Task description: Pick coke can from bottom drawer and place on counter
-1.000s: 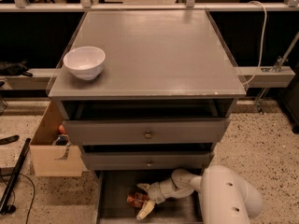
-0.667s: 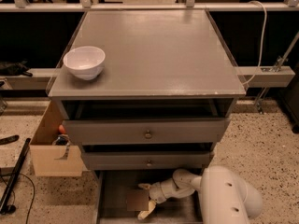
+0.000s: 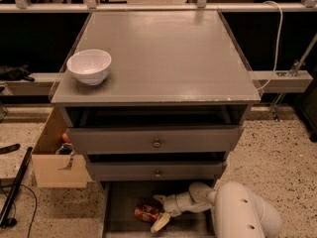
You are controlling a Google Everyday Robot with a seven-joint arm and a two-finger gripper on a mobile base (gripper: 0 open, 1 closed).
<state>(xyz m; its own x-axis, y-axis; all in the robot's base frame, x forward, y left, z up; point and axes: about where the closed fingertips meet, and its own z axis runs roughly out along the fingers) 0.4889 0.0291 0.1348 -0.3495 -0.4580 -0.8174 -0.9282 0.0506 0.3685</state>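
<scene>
The coke can [image 3: 146, 212] lies on its side in the open bottom drawer [image 3: 119, 202], near the middle of its floor. My gripper [image 3: 159, 211] reaches into the drawer from the right on the white arm [image 3: 237, 212]. Its fingers are spread apart, one finger [image 3: 159, 199] behind the can's right end and the other in front of it. The can rests on the drawer floor. The counter [image 3: 163, 53] is the grey cabinet top above, with a white bowl [image 3: 89, 66] at its front left.
Two grey drawers with round knobs [image 3: 157, 143] sit slightly pulled out above the bottom drawer. An open cardboard box [image 3: 55, 157] stands on the floor left of the cabinet. A black pole [image 3: 15, 187] leans at far left. A white cable [image 3: 277, 38] hangs at right.
The gripper stays low in the bottom drawer around the can. The front finger has dropped slightly and the can now shows more clearly to the left of the fingers.
</scene>
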